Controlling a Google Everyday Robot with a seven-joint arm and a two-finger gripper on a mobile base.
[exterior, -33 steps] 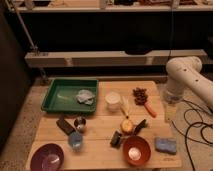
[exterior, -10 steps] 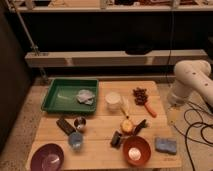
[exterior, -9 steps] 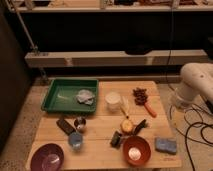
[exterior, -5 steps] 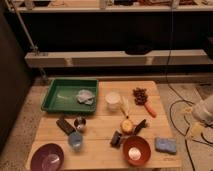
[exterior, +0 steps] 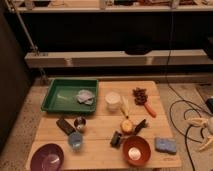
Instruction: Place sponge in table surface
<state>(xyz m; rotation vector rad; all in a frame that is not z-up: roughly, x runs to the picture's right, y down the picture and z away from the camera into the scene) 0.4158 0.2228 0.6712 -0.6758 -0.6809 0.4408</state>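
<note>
The blue sponge (exterior: pixel 165 145) lies flat on the wooden table (exterior: pixel 100 125), near its front right corner, just right of an orange bowl (exterior: pixel 136 150). My gripper (exterior: pixel 202 132) shows as pale shapes at the right edge of the view, off the table and to the right of the sponge, over the floor. It does not touch the sponge or anything else I can see.
A green tray (exterior: pixel 62 90) with a grey-blue cloth (exterior: pixel 86 96) stands at the back left. A white cup (exterior: pixel 113 100), a yellow fruit (exterior: pixel 127 125), a blue cup (exterior: pixel 75 140), a small can (exterior: pixel 79 123) and a purple bowl (exterior: pixel 48 157) stand on the table. Cables (exterior: pixel 182 117) lie on the floor at right.
The white arm has swung from beside the table's right edge down and out to the right edge of the view. The things on the table have not moved.
</note>
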